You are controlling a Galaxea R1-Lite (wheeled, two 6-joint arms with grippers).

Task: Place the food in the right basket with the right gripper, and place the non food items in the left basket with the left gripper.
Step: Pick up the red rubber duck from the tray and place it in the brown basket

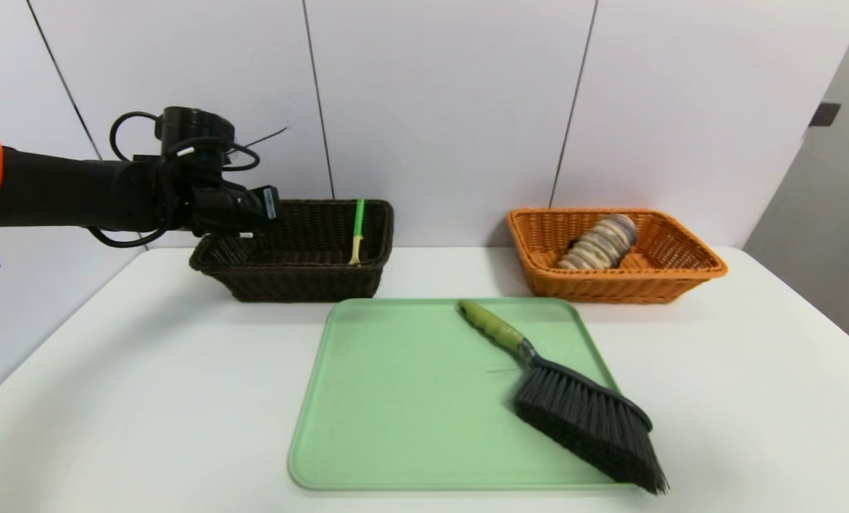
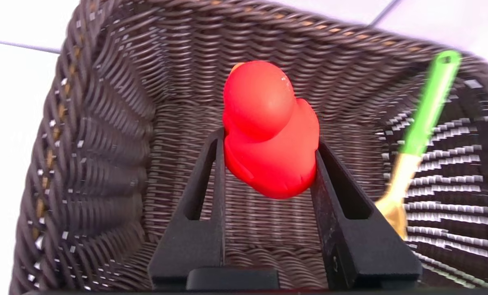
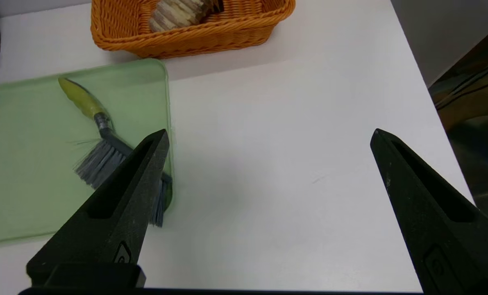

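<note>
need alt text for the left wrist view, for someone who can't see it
The left pincer grips a red rubber duck between its two black fingers, held above the inside of the dark brown wicker basket. A yellow slotted spoon with a green handle leans against one inner wall of the basket.

No legible text or labels anywhere.

A pale green tray (image 1: 410,399) lies flat on the white desk (image 1: 146,370), white wall panels (image 1: 438,107) standing behind.
</note>
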